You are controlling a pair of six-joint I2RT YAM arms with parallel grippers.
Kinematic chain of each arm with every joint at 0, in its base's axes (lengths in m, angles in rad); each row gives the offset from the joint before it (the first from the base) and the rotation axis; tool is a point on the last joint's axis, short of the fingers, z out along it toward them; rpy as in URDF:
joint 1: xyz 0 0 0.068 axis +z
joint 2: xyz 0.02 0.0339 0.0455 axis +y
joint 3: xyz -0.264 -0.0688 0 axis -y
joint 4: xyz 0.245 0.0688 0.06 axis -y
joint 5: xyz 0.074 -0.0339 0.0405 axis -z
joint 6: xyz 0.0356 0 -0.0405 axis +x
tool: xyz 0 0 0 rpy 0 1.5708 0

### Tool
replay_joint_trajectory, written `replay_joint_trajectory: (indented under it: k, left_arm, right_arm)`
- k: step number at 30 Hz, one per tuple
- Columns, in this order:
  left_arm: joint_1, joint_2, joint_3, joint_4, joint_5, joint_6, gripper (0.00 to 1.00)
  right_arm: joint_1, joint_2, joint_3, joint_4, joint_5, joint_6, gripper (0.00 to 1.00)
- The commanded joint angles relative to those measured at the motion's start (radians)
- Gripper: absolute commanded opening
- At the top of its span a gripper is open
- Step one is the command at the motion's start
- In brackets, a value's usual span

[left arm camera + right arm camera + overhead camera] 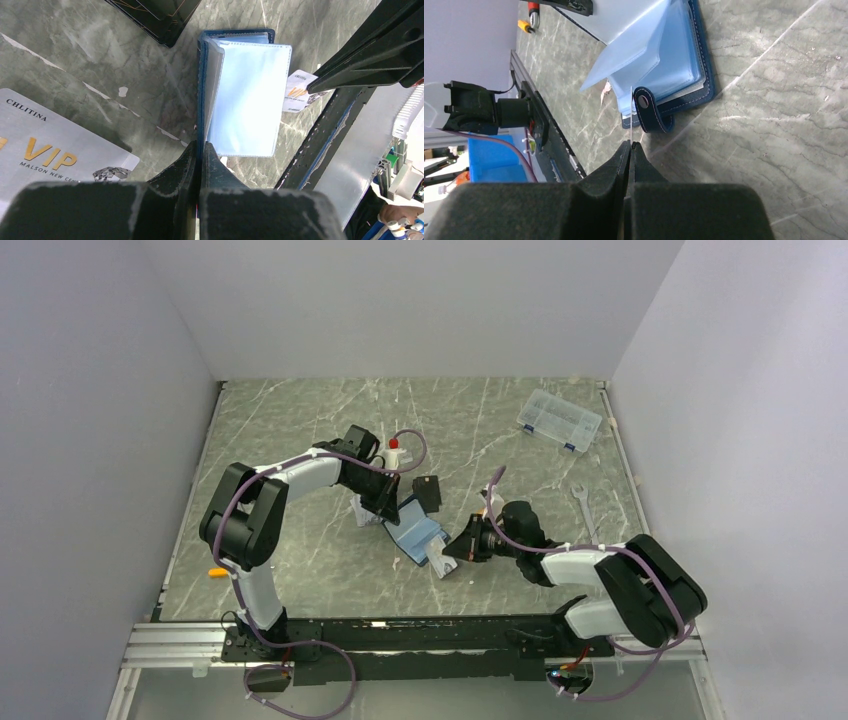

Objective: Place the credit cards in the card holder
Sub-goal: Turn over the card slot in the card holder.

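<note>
The navy card holder (415, 533) lies open on the table, its clear sleeves fanned up (247, 100). My left gripper (201, 146) is shut on the edge of its navy cover, at the holder's far-left side (385, 508). My right gripper (630, 144) is shut on a white VIP credit card (299, 92), seen edge-on (630, 117) just beside the snap tab (649, 112) at the holder's near end. A second silver VIP card (50, 145) lies flat on the table left of the holder. No orange-gold card is in view.
A flat black rectangle (428, 492) lies just behind the holder. A red-capped bottle (394, 445) stands behind the left gripper. A clear organiser box (560, 420) is at the back right, a wrench (582, 502) to the right, and a small orange item (216, 571) at the left.
</note>
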Motion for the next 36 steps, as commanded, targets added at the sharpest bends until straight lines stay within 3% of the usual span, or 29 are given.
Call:
replay_joint_trajectory:
  k: [1, 10, 23, 28, 36]
  left_arm:
    - [-0.008, -0.017, -0.002, -0.011, 0.014, 0.020, 0.03]
    - [-0.007, -0.017, -0.004, -0.008, 0.020, 0.018, 0.03]
    - [-0.010, -0.013, -0.001, -0.005, 0.025, 0.014, 0.02]
    - [-0.010, -0.014, -0.004, 0.002, 0.032, 0.005, 0.04]
    - [-0.001, -0.013, -0.001, 0.010, 0.119, -0.024, 0.18]
  right_arm:
    - [-0.004, 0.015, 0.010, 0.117, -0.001, 0.019, 0.00]
    - [-0.003, 0.040, 0.051, 0.158, -0.030, 0.044, 0.00]
    - [-0.007, -0.107, 0.062, -0.017, 0.003, -0.015, 0.00]
    - [-0.005, 0.009, 0.116, 0.038, -0.022, -0.012, 0.00]
    - [0.017, 0.223, 0.235, 0.191, -0.044, 0.034, 0.00]
